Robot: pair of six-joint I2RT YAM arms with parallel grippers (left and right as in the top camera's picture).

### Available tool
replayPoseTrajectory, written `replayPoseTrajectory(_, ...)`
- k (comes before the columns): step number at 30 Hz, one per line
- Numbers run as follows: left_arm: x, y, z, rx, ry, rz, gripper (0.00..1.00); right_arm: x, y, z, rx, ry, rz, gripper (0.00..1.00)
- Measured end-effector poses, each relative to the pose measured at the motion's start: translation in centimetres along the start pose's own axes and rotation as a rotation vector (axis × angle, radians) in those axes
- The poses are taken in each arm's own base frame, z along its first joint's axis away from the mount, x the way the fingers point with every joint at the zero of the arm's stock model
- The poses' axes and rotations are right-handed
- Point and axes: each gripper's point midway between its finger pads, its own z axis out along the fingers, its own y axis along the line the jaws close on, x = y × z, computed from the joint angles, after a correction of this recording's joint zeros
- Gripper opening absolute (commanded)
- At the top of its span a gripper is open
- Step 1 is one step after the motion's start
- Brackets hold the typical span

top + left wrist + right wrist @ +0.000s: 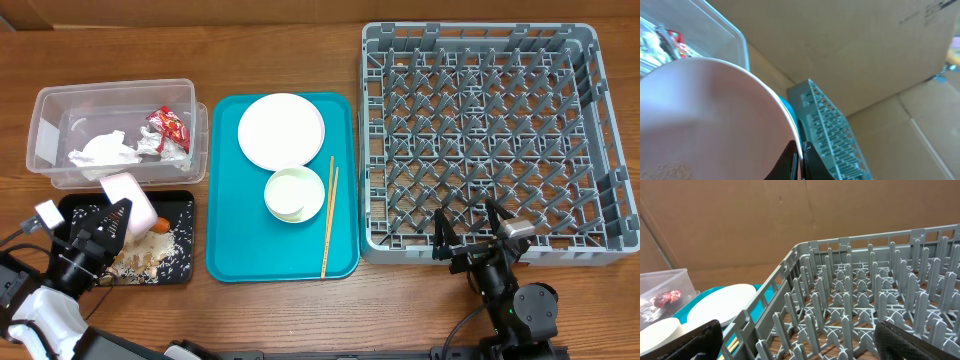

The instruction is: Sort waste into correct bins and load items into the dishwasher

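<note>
One bowl (pixel 127 193) is in hand, pale pink-white, smooth and glossy, tipped on its side over the black tray (pixel 183 204) at the desk's (pixel 300 320) near-left corner. The left jaws are closed on its rim, pinching the thin edge between them. Rice (pixel 165 255) and beige scraps (pixel 135 262) lie heaped in the tray, with a small orange carrot (pixel 160 227) beside them. A faint grainy patch low inside the bowl may be residue, but it is too blurred to tell.

To finish the tipping well, I'd keep the bowl's mouth over the tray's middle, since the lip is shallow and loose grains scatter. I'd also turn it slowly, because a rim pinch on slick ware could slip.

Behind the tray sits the clear tub (pixel 45 130), thin plastic with rounded corners, holding a crinkled red-and-silver wrapper (pixel 168 125) and a crumpled tissue (pixel 100 150). Next comes the teal tray (pixel 230 240) with a flat round plate (pixel 282 130), another small bowl (pixel 294 192) and slim wooden chopsticks (pixel 329 215). Far right is the grey rack (pixel 478 35), with lattice walls and upright pegs. The right jaws stand wide open and empty at its near edge.
</note>
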Motion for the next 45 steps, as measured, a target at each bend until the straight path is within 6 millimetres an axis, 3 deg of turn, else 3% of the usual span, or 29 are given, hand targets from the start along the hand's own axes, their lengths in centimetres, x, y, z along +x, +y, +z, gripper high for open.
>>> replayPoseTrajectory(3, -0.1, 0.4, 0.0, -0.02, 0.002, -0.014, 0.04, 0.0, 0.0, 0.0, 0.0, 0.0, 0.001, 1.0)
replayPoseTrajectory(8, 0.6, 3.4, -0.3, -0.192, 0.03, -0.129, 0.04, 0.0, 0.0, 0.0, 0.0, 0.0, 0.0, 1.0)
replayPoseTrajectory(23, 1.5, 9.1, -2.5, -0.548, 0.026, -0.293, 0.04, 0.0, 0.0, 0.0, 0.0, 0.0, 0.0, 1.0)
replayPoseTrajectory(33, 1.4, 10.3, -3.1, -0.632, 0.009, -0.322, 0.06, 0.0, 0.0, 0.0, 0.0, 0.0, 0.0, 1.0)
replayPoseTrajectory(45, 2.7, 11.3, -0.4, -0.754, 0.124, -0.214, 0.15, 0.0, 0.0, 0.0, 0.0, 0.0, 0.0, 1.0)
